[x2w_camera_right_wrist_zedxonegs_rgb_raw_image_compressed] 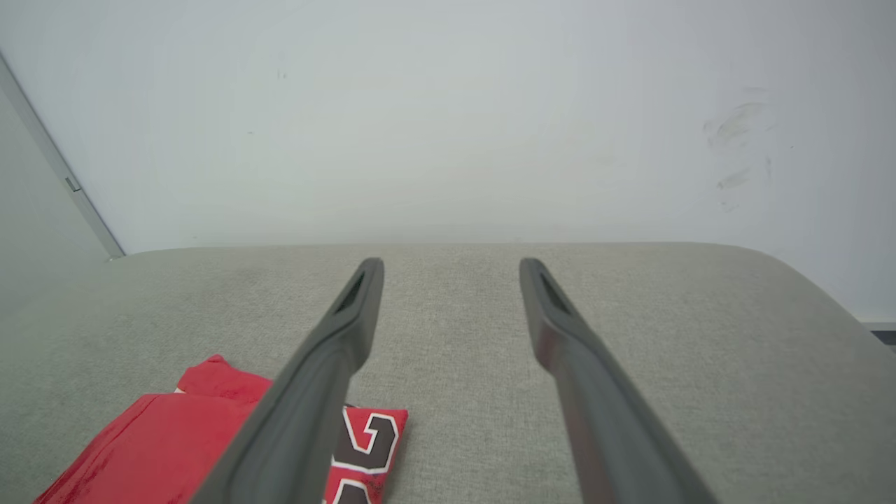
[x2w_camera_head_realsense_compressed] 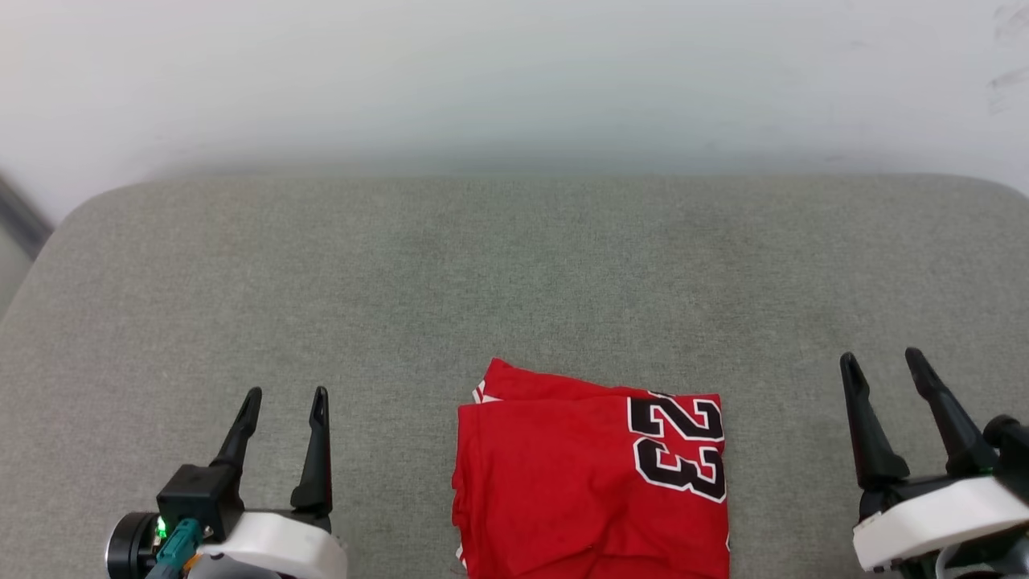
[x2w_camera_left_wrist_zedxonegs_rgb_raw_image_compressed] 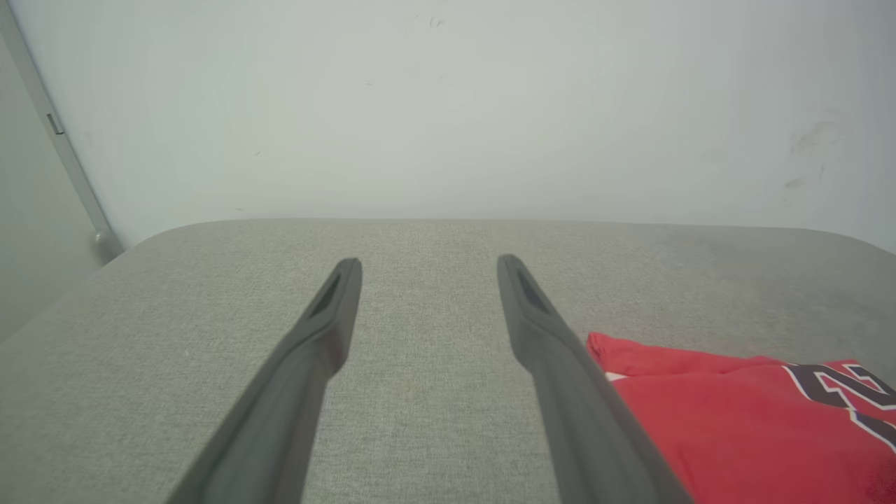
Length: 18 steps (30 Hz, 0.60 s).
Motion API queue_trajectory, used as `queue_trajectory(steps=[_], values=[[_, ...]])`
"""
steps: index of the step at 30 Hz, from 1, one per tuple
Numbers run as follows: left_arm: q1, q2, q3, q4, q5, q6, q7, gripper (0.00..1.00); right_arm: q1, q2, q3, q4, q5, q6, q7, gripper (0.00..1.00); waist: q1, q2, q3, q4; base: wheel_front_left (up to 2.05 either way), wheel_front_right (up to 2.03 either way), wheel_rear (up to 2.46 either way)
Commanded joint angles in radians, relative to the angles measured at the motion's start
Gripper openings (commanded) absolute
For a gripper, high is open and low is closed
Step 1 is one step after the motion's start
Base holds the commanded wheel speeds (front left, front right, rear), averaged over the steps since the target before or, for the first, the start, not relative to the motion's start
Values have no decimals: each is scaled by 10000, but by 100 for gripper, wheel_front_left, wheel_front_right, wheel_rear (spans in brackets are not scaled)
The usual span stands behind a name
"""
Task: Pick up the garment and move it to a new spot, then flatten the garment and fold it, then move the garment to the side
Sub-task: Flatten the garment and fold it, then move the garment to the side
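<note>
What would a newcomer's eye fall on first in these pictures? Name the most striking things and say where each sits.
The folded red garment stands out, lying at the near middle of the grey fabric surface, with black numerals reading 23 on its right part. The left gripper and right gripper flank it, both open and apart from it.

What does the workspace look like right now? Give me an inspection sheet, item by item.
Surface: grey fabric pad, rounded far corners.
Job's things: red garment, folded, numerals up, lying between the hands, touched by neither.
Clutter: nothing seen.
Hands: left hand open, holding nothing; right hand open, holding nothing.
Cables: teal plug at the left wrist.
Surroundings: pale wall behind, scuffed toward the right.
</note>
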Motion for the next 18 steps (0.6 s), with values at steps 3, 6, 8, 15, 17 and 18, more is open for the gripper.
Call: queue_trajectory(steps=[3,6,8,15,17,18], values=[[375,28,33,103,160,-55,-45,100,614,242,-108,-485,-245,-4,171,100,1,0,-336,-79,0,0,0],[549,-12,3,179,224,-66,-45,100,926,386,-158,-812,-355,-4,342,100,1,0,-448,-78,0,0,0],[608,-19,1,243,283,-78,-45,100,1109,440,-203,-976,-456,-4,443,100,1,0,-494,-67,0,0,0],[566,-117,61,388,395,-168,-46,100,1321,623,-302,-1418,-611,-4,719,100,1,0,-481,-31,0,0,0],[490,-153,103,396,429,-209,-46,100,1322,673,-325,-1488,-656,-4,789,100,1,0,-456,-19,0,0,0],[461,-172,118,403,456,-237,-46,100,1314,691,-329,-1514,-660,-4,817,100,1,0,-449,-18,0,0,0]])
